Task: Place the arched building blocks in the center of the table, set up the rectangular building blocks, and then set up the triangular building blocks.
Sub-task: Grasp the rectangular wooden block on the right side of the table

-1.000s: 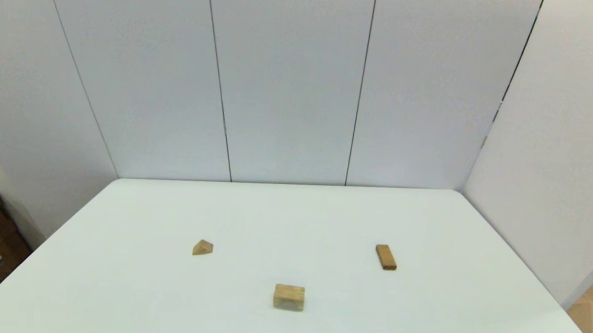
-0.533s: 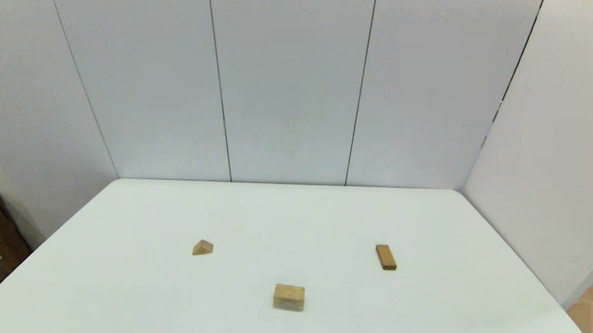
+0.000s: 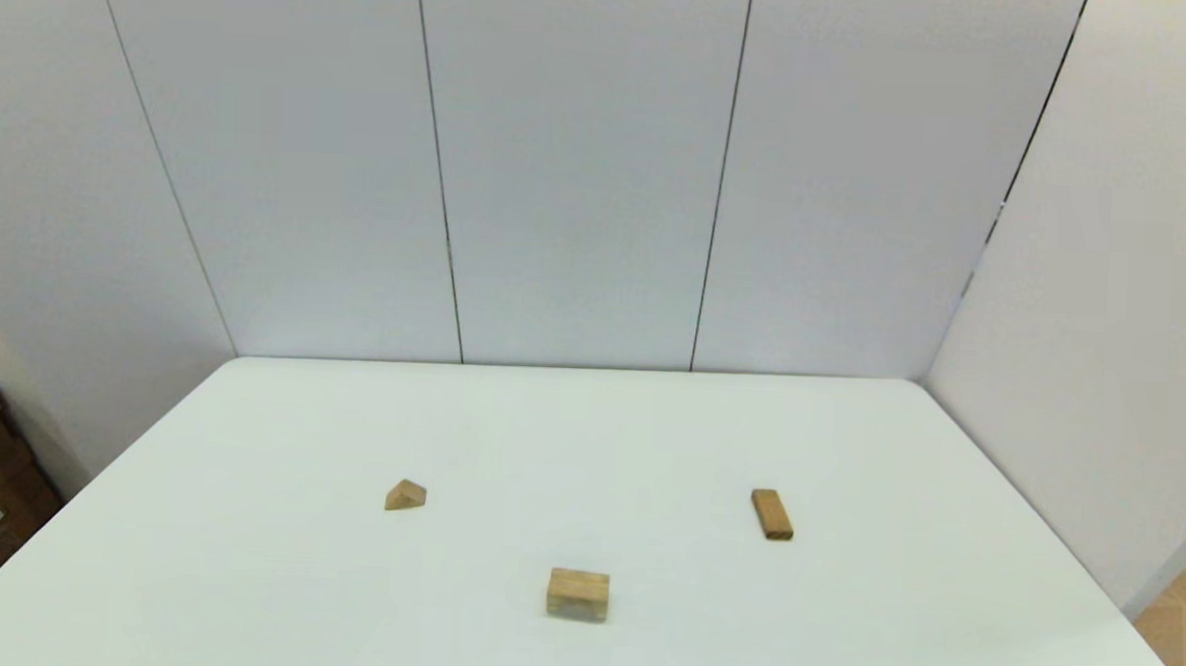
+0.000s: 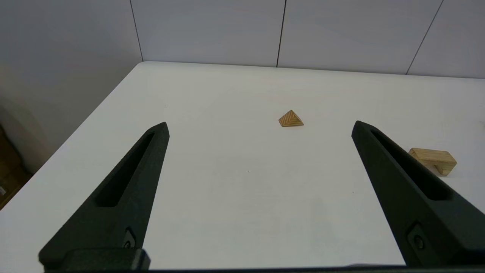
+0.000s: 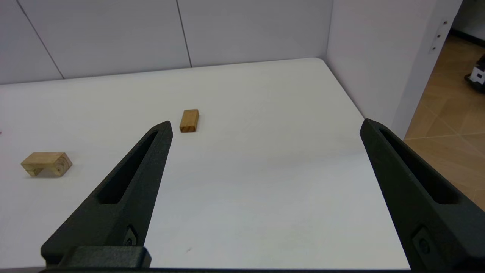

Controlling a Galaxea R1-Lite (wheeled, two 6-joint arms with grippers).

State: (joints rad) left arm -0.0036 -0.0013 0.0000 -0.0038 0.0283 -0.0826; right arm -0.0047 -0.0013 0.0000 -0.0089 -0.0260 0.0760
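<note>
1. My left gripper hangs spread wide over the near left of the desk, holding nothing; my right gripper is likewise spread and holding nothing over the near right. I judge both are parked, since no step has begun.
2. I count three blocks, one of each, well apart.
3. The arched block stands on its two legs nearest me, roughly midway across, so it likely needs only a short carry to the center.
4. The rectangular block lies flat to the right.
5. The triangular block rests ridge-up on the left.
</note>
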